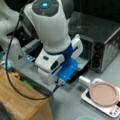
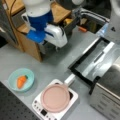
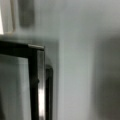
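Observation:
My gripper [image 1: 53,67] [image 2: 58,37] hangs over the grey table, its white hand and blue camera mount showing in both front views, while its fingertips show in one of them. It is nearest the open door [image 2: 97,60] of a toaster oven [image 1: 100,47], which lies flat. In the wrist view the door's metal edge [image 3: 41,82] and black handle [image 3: 49,92] lie just below, with bare table [image 3: 80,62] to the right. No fingers appear in the wrist view. I see nothing held.
A pink pan [image 1: 103,93] [image 2: 55,97] with a white handle [image 2: 70,80] rests on a white hotplate [image 2: 37,105]. A teal bowl [image 2: 11,77] holds a carrot [image 2: 22,81]. A wooden cabinet [image 1: 22,100] [image 2: 30,42] stands close behind the arm.

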